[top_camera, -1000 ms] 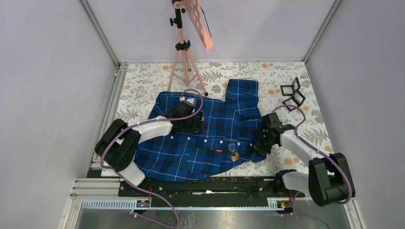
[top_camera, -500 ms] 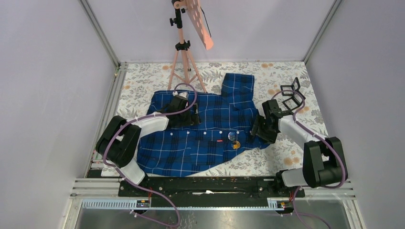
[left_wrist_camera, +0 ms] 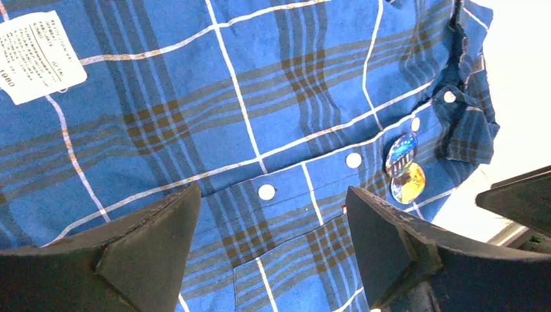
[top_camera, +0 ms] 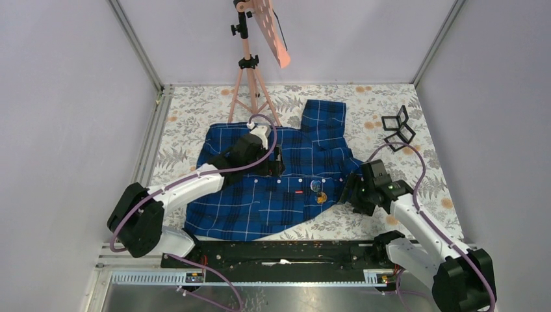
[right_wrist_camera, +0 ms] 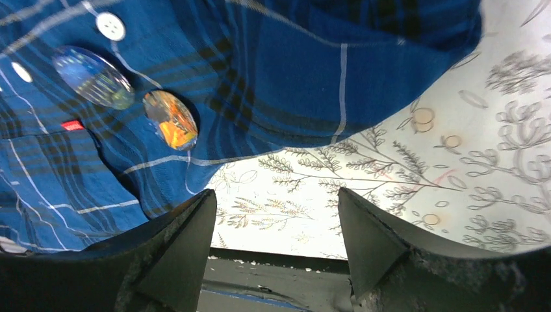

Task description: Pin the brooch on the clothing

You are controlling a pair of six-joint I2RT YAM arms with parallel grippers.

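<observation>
Since the shirt [top_camera: 260, 195] is soft, light cloth lying flat on the floral table cover [top_camera: 403, 175], it will likely bunch and slide if pushed. The orange brooch [right_wrist_camera: 170, 119] and bluish brooch [right_wrist_camera: 94, 77] sit beside the button placket. Left gripper [left_wrist_camera: 271, 201] hovers spread over the chest. Right gripper [right_wrist_camera: 276, 198] is spread and empty at the shirt's edge. Best hold: pinch the fabric beside the placket.

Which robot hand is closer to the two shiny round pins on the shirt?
Right. The right hand sits open just beside the pins, at the edge of the shirt. The left hand is farther, over the shirt's middle.
</observation>
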